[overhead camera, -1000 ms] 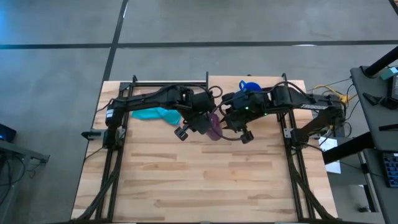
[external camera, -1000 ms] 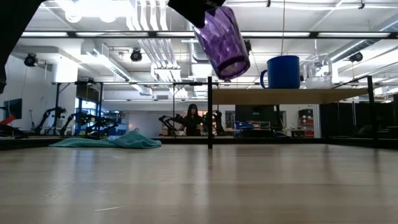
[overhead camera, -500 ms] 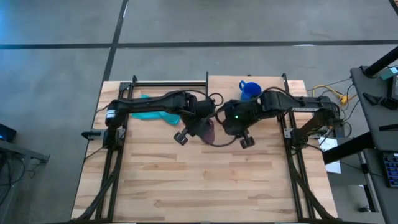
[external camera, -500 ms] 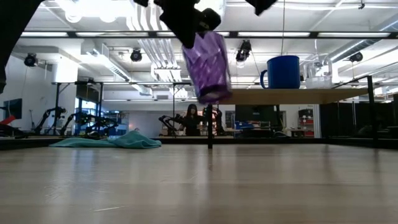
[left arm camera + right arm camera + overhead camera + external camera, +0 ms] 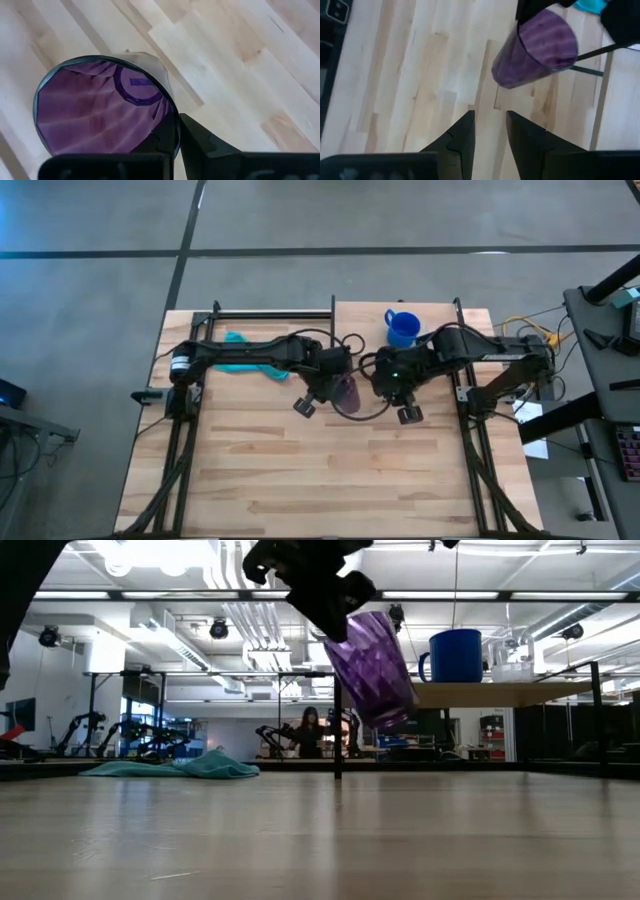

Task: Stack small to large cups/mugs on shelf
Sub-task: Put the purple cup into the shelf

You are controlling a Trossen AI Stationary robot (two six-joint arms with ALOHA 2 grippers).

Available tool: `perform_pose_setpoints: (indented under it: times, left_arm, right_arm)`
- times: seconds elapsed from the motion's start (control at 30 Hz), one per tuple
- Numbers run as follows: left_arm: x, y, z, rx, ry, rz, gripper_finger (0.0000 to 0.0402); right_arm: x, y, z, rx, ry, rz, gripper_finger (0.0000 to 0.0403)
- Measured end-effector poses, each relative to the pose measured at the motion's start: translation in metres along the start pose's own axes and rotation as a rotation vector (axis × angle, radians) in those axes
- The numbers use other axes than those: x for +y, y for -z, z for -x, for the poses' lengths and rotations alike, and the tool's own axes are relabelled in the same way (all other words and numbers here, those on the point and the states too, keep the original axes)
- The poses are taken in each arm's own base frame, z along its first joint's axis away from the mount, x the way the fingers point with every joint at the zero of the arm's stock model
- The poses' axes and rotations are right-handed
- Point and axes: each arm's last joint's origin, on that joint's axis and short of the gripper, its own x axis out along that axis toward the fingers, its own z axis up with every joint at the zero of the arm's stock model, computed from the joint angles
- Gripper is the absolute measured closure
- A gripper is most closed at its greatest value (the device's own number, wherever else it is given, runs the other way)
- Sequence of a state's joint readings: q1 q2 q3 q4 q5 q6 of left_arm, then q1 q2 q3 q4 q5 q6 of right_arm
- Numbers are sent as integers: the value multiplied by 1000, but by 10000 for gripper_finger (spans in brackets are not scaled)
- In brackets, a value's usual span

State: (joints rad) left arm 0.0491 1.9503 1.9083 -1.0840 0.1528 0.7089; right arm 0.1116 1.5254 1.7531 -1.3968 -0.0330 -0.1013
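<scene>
The purple ribbed tumbler (image 5: 375, 670) hangs tilted in the air at the centre of the high view, clamped at its rim by the left gripper (image 5: 335, 388). Just right of it the right gripper (image 5: 390, 395) hovers, fingers slightly parted and holding nothing. Upper right, the blue mug (image 5: 401, 328) stands on the shelf (image 5: 500, 693).
</scene>
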Motion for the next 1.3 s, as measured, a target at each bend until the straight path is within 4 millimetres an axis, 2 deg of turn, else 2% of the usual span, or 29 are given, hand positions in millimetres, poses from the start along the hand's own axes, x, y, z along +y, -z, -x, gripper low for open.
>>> perform_pose_setpoints:
  times: [0.3,0.5,0.87,1.3]
  left_arm:
    - [-4,1,-20,57,52,51,401]
    - [-6,-5,-21,27,41,61,401]
    - [-17,4,-47,52,78,109,401]
    - [-19,6,-57,40,71,180,401]
  right_arm:
    - [1,5,13,-52,13,-22,298]
    - [1,5,13,-57,13,-21,298]
    - [1,5,13,-58,13,-22,298]
    - [1,4,14,-65,14,-21,298]
